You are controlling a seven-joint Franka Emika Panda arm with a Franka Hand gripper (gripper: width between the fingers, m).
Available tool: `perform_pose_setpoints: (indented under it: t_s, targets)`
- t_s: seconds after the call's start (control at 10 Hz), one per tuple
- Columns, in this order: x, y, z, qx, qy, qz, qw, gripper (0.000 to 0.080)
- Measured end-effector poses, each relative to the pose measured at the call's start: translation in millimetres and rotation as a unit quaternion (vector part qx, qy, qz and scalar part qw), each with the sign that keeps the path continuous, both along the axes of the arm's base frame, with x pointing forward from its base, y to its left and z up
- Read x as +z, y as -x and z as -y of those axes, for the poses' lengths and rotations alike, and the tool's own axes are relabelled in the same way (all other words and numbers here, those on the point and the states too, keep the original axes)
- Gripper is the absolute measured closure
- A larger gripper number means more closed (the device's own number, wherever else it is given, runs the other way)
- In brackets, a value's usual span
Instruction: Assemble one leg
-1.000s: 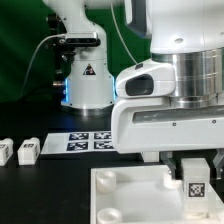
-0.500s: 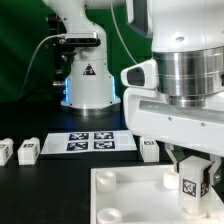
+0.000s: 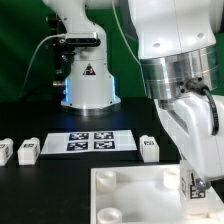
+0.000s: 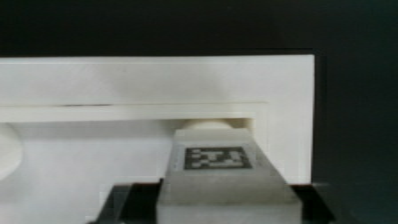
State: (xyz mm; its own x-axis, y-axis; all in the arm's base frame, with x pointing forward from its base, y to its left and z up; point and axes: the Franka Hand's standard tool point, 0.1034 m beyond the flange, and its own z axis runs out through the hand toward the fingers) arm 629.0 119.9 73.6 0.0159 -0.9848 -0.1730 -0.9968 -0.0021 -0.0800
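Exterior view: the marker board point(image 3: 100, 141) lies flat on the dark table point(image 3: 50, 190). Toward the exterior view's left of it stand 2 spare legs, one point(image 3: 5, 152) near the other point(image 3: 28, 150). A 3rd spare leg point(image 3: 149, 149) sits just beside the board's other end. The arm's bulky wrist point(image 3: 185, 90) hides most of the gripper point(image 3: 196, 184), which hangs over a corner of the tray-like piece point(image 3: 125, 200). Its opening cannot be told here.

Wrist view: the gripper point(image 4: 217, 200) is clamped narrowly on the leg point(image 4: 217, 165), tag facing the camera, with dark fingers point(image 4: 134, 205) on both flanks. The leg's far end meets a round corner socket point(image 4: 210, 126) of the tray-like piece point(image 4: 107, 90). Whether it is seated cannot be told.
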Motion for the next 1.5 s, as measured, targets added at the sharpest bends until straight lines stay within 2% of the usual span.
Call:
perform_pose_setpoints:
  t_s: [0.1, 0.2, 0.3, 0.4, 0.5, 0.8, 0.9, 1.0, 1.1, 1.2, 1.4, 1.5]
  targets:
    - [-0.6, 0.3, -0.3, 0.010, 0.001, 0.001, 1.000, 0.0408]
    - [-0.9, 0.7, -0.4, 0.054, 0.007, 0.008, 0.998, 0.0408]
    - [-1.9, 1.5, -0.5, 0.135, 0.019, 0.020, 0.991, 0.0237]
    - [-3.6, 2.2, 0.3, 0.219, 0.031, 0.031, 0.975, 0.0164]
    - [-3.7, 2.2, -0.1, 0.295, 0.041, 0.039, 0.954, 0.0164]
    - [-4.2, 1.7, 1.8, 0.422, 0.051, 0.059, 0.903, 0.0151]
    - [-4.0, 1.5, 3.3, 0.494, 0.061, 0.066, 0.865, 0.0150]
    - [-0.3, -1.3, 3.3, 0.594, 0.085, 0.060, 0.798, 0.0150]
    - [3.6, -6.3, 3.2, 0.653, 0.087, 0.060, 0.750, 0.0150]
    - [4.5, -9.3, 4.4, 0.685, 0.089, 0.067, 0.720, 0.0150]
    - [3.6, -8.3, 3.8, 0.667, 0.088, 0.064, 0.737, 0.0173]
    - [3.5, -8.2, 3.6, 0.651, 0.087, 0.063, 0.751, 0.0347]
